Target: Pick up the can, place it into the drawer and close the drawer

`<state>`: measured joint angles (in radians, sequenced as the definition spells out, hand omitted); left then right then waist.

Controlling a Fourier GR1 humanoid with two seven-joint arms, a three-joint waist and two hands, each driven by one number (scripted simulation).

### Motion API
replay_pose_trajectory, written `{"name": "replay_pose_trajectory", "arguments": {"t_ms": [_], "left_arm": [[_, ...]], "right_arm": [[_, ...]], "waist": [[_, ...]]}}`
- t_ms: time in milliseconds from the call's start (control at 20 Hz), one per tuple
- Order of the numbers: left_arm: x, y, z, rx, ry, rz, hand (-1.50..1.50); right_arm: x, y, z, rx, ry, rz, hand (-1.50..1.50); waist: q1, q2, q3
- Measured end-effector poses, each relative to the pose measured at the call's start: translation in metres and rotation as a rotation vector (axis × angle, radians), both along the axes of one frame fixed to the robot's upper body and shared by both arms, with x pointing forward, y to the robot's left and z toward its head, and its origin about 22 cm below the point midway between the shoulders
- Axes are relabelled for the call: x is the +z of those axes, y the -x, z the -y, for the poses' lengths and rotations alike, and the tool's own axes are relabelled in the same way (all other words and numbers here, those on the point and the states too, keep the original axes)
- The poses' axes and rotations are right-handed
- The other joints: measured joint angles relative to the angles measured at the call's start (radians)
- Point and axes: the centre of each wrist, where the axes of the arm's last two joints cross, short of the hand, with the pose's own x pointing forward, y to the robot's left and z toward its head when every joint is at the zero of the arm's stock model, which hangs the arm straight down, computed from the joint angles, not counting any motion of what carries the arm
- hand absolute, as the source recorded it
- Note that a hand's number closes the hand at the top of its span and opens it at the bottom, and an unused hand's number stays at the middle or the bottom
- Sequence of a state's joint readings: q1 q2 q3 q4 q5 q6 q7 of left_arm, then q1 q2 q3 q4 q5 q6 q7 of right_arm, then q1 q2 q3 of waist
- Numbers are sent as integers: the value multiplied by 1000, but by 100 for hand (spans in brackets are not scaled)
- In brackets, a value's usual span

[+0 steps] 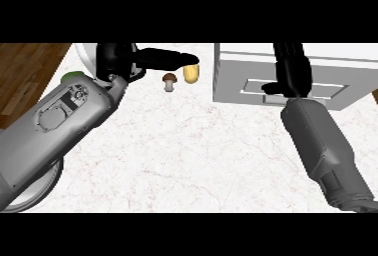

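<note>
The right robot hand [289, 70], fingers straight, rests on the drawer [295, 80] front at upper right, which looks shut; closing seems nearly finished, so only withdrawing remains. The left robot hand [148, 59] is spread at upper left

The table [192, 150] is white marble with faint reddish-grey veining. Beside it at the left, the floor [26, 75] shows dark brown wood planks. The drawer [244, 75] is pale grey with a lighter recessed panel on its front. Both forearms are grey, and the left hand [118, 57] and right hand [291, 70] are black. A small mushroom [170, 81] has a brown cap and a whitish stem. Next to it lies a yellow object [191, 74]. A green object [71, 76] peeks out by the left forearm. The plate [37, 192] is white-grey.
</note>
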<state>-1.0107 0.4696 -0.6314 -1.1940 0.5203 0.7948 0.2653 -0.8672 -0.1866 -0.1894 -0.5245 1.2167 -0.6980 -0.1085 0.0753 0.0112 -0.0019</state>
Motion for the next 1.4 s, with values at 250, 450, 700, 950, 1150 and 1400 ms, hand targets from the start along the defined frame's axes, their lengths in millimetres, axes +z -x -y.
{"name": "replay_pose_trajectory", "arguments": {"t_ms": [250,450,700,950,1150,1400], "left_arm": [[-9,9,-8,-10,-8,6,-150],[-14,13,-20,-13,-15,6,-150],[-22,21,-23,-22,-14,5,-150],[-20,27,-30,-27,-12,4,-150],[-26,30,-33,-23,-14,7,-150],[-32,33,-40,-10,-14,2,-150]], "right_arm": [[10,-12,-4,-18,7,16,-150],[20,-20,-7,-17,16,-1,-150],[27,-25,-6,-15,22,-31,-150],[31,-28,-6,31,-19,-43,-150],[34,-29,-6,76,-110,-25,-150],[41,-32,-19,151,-269,-8,-150]], "waist": [[1,2,0],[3,8,1],[6,14,2],[2,16,4],[-1,18,6],[-14,17,8]]}}
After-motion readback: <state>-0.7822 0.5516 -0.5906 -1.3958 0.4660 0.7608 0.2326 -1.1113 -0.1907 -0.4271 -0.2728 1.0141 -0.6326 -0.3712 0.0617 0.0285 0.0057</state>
